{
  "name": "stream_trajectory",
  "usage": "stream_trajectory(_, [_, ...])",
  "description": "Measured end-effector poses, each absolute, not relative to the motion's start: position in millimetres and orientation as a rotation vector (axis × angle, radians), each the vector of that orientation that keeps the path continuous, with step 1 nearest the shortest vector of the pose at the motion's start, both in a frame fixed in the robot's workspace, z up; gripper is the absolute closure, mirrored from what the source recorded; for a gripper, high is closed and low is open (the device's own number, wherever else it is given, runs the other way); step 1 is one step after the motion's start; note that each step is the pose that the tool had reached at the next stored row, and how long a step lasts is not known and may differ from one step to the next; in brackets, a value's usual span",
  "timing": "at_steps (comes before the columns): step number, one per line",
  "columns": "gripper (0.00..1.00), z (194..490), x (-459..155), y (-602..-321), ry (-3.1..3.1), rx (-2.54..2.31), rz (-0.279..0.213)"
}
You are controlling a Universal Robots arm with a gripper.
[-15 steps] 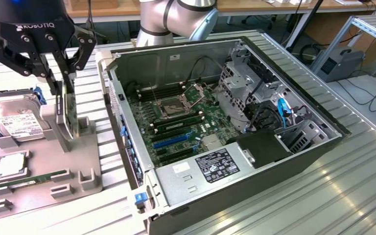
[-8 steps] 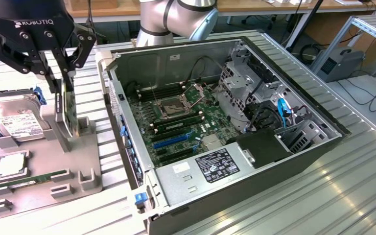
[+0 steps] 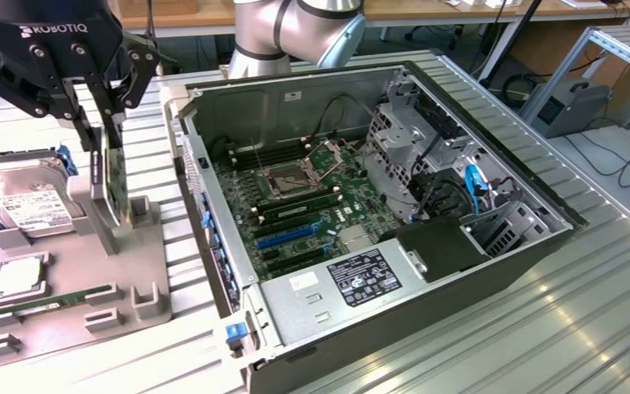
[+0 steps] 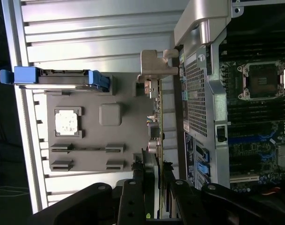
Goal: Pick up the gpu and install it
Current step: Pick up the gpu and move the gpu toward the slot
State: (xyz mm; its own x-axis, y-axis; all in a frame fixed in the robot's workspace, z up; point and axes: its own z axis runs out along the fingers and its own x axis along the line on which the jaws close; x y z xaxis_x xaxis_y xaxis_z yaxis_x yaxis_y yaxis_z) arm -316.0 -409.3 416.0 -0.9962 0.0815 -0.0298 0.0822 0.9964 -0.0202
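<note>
Gpu (image 3: 112, 193) hangs edge-up above the gray holder (image 3: 129, 275), jaws half-closed, clamping it; a tilted push could wedge it.

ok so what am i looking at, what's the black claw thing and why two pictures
That is a grey robot arm ending in a black two-fingered gripper. One picture comes from a camera off the arm, the other from a camera on its wrist. On the ribbed metal table sit an opened black computer case and a grey holder tray. The tray carries a silver hard drive with a white label, a square processor chip and a thin green memory stick; above it hangs, on edge, a flat green card with a silver bracket, the gpu. The gripper is closed on the gpu, lifted out of its stand.
</note>
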Motion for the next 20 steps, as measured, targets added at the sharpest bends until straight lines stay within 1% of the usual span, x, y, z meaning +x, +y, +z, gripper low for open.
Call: stream_trajectory(20, [0.73, 428, -315, -409, 3.110, 0.127, -0.033])
